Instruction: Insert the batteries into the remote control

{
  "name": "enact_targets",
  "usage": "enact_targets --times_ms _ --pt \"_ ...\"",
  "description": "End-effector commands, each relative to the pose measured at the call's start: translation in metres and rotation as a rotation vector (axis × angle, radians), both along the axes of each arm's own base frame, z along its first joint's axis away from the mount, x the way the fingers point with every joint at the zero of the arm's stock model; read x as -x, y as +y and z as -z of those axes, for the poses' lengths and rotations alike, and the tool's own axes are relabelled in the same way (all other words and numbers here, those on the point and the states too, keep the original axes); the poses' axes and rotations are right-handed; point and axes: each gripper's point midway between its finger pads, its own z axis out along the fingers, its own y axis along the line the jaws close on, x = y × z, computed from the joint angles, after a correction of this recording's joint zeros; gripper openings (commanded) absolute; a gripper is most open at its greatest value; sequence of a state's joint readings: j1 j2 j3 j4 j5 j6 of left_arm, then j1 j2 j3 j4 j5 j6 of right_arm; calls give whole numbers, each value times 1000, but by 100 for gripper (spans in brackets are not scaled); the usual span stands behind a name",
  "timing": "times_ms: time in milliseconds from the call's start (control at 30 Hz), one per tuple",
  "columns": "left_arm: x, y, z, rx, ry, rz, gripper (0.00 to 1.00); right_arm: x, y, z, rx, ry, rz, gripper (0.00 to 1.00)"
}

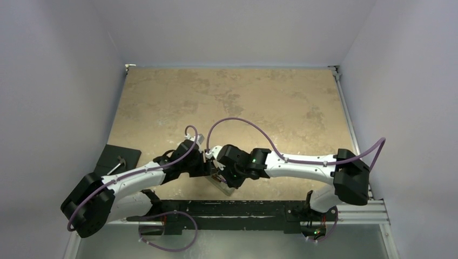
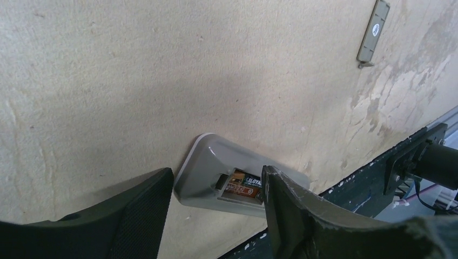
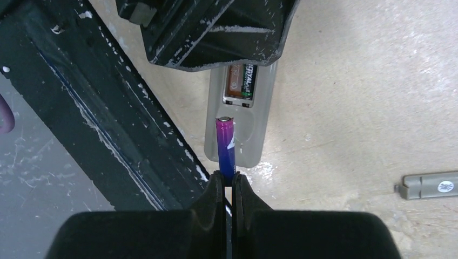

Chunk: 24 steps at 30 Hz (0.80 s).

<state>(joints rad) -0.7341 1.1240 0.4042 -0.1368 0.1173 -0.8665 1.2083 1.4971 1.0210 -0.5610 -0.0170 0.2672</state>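
Note:
The remote control (image 2: pixel 208 167) lies grey back up near the table's front edge, its battery recess open; it also shows in the right wrist view (image 3: pixel 246 143) and the top view (image 1: pixel 223 186). The dark brown battery (image 2: pixel 246 187) lies in the recess (image 3: pixel 241 81). My right gripper (image 3: pixel 227 181) is shut on the purple-blue battery (image 3: pixel 226 143) and holds it lengthwise over the remote's near end, tip toward the recess. My left gripper (image 2: pixel 216 208) is open, one finger (image 2: pixel 137 216) beside the remote's end and the other finger (image 2: pixel 291 216) over its recess end.
The small flat grey cover piece (image 3: pixel 429 186) lies apart on the table, also in the left wrist view (image 2: pixel 374 31). A black mounting rail (image 1: pixel 243 208) runs along the front edge right beside the remote. A black plate (image 1: pixel 116 159) sits at the left.

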Motion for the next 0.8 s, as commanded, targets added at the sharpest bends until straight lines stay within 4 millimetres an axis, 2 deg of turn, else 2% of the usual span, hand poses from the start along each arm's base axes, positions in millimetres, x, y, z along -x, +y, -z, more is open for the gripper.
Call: enact_targets --times_ms 0,500,767 --pt "3 -8 -2 51 -20 55 60 5 -1 -5 -25 2 29 0" --pt "41 -9 10 116 61 90 56 12 -6 -1 14 22 30 0" --pt "60 -13 15 119 83 98 56 13 -14 8 79 18 10 0"
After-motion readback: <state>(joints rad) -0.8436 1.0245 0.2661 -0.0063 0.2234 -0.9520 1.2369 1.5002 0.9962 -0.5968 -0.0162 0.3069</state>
